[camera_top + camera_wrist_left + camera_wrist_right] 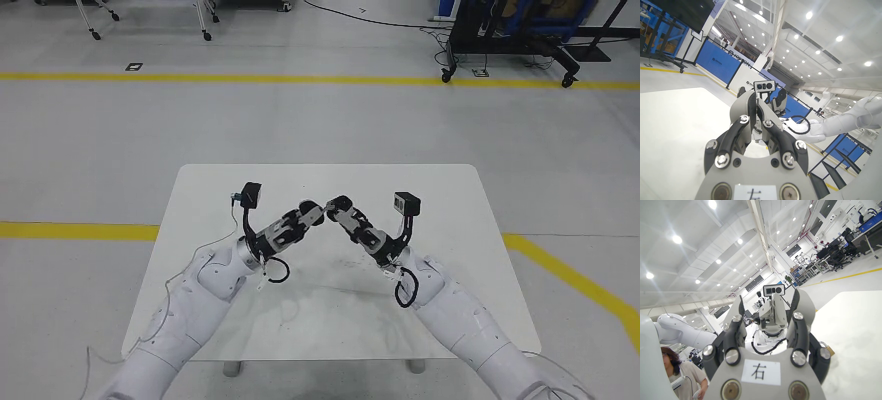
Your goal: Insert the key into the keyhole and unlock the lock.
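My left gripper and right gripper meet tip to tip above the middle of the white table. The left gripper is shut, and I cannot tell whether a key sits between its pads. The right gripper is open, with its fingers on either side of the left gripper's tip. A brass padlock with a silver shackle lies on the table, partly hidden behind the right gripper's body.
Bare tabletop lies all around the arms, with its edges well away from both grippers. Yellow floor lines and wheeled racks are far off the table.
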`<state>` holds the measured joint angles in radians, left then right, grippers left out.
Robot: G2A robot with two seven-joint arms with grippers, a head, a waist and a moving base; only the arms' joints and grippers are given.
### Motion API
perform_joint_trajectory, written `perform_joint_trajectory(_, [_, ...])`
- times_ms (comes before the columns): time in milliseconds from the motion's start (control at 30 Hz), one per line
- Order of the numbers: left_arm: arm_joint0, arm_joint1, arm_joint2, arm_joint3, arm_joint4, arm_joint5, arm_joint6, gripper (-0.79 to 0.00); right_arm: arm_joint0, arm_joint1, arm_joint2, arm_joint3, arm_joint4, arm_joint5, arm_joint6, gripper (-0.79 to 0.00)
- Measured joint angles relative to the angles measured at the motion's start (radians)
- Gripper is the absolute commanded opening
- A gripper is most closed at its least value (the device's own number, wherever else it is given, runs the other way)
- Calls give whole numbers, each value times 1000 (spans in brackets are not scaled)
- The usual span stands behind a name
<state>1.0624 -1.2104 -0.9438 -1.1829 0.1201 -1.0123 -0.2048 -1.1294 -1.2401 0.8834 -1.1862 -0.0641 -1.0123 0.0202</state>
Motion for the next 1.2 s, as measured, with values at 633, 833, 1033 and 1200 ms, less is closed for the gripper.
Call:
perform_joint_trajectory(633, [-12,27,16,-1,-31,0,-254,-785,-37,94,172,-50,-144,2,383,0])
perform_joint_trajectory(833, [-48,32,64,24,-106,0,-409,-785,-82,131,200,-135,-41,0,563,-179])
perform_joint_trajectory(1033, [-67,36,81,37,-159,0,-481,-785,-62,150,186,-133,58,19,709,-440])
perform_joint_trajectory(1200, [-78,39,87,45,-182,0,-519,-785,-49,157,184,-129,54,47,735,-456])
